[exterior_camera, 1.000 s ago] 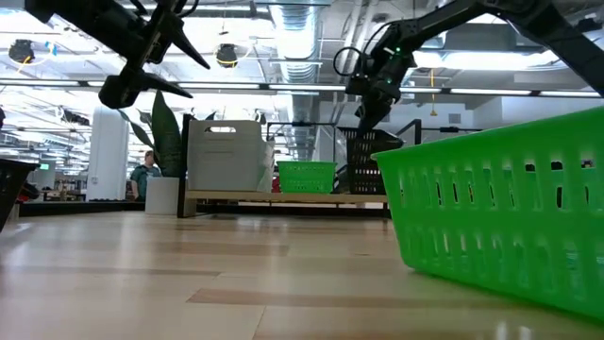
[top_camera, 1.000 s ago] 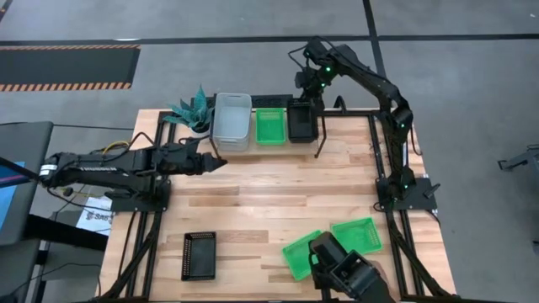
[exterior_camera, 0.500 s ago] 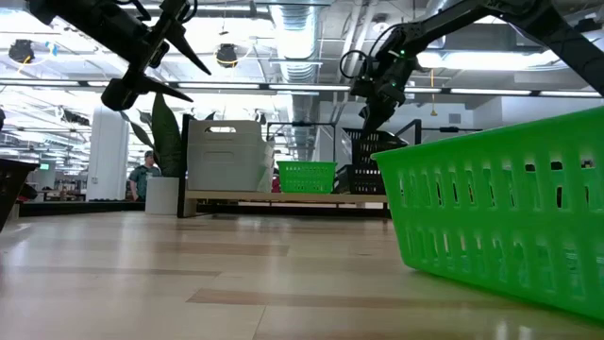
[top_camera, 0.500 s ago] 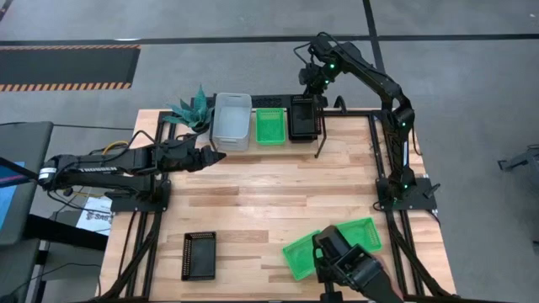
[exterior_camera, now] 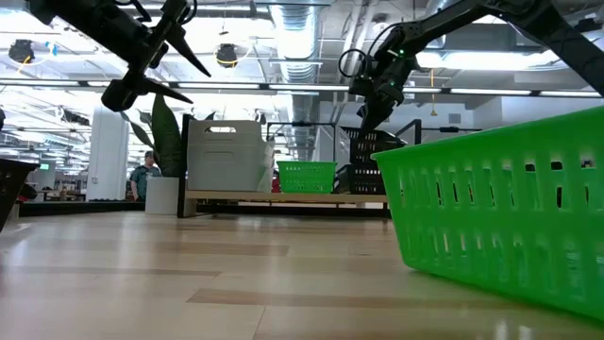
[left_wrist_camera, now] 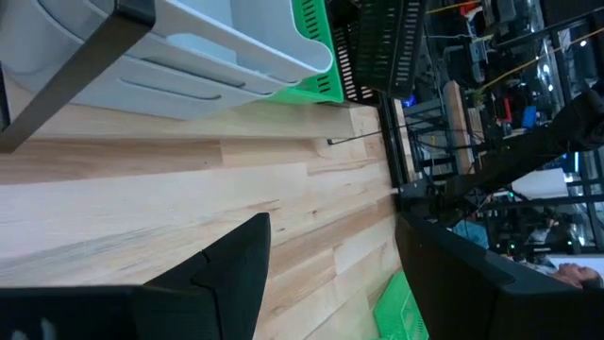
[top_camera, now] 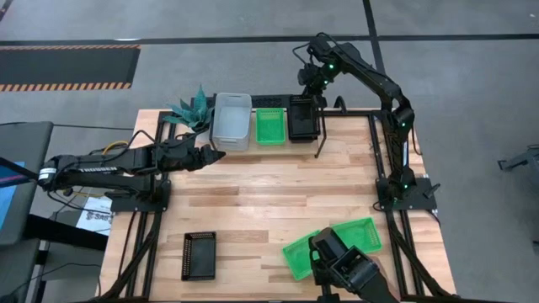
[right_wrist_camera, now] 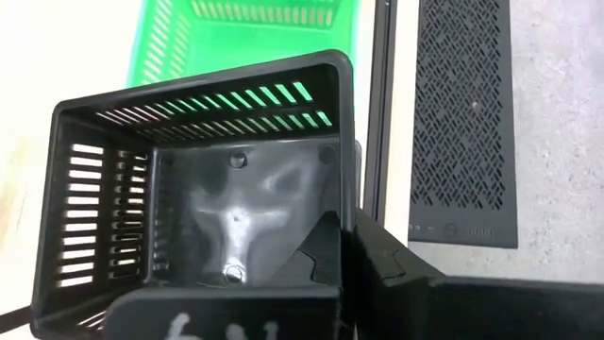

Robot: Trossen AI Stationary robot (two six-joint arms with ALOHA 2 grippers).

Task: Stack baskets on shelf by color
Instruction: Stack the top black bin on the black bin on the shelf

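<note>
Right gripper (top_camera: 309,91) sits at far end of the shelf, right over the far rim of the black slotted plastic basket (top_camera: 302,119) in the rightmost slot of the low black wire-frame shelf (top_camera: 330,105) with wooden base; in the right wrist view one finger appears inside the basket wall and the other outside, so it looks clamped on that far rim, basket's long axis running near-far straight away from the gripper. Green plastic basket (top_camera: 270,125) is just left of it in the middle slot, translucent grey-white plastic basket stack (top_camera: 232,120) further left. Left gripper (top_camera: 212,156) hovers above the table just near of the grey-white stack, fingers spread, nothing between them. Leftovers on near side of the table: one black mesh-bottom basket (top_camera: 199,254) near-left, closer to the left arm; two green baskets (top_camera: 357,235) near-right, closer to the right arm, partly hidden by the camera mount. Teal spiky potted plant (top_camera: 194,108) stands left of the shelf
</note>
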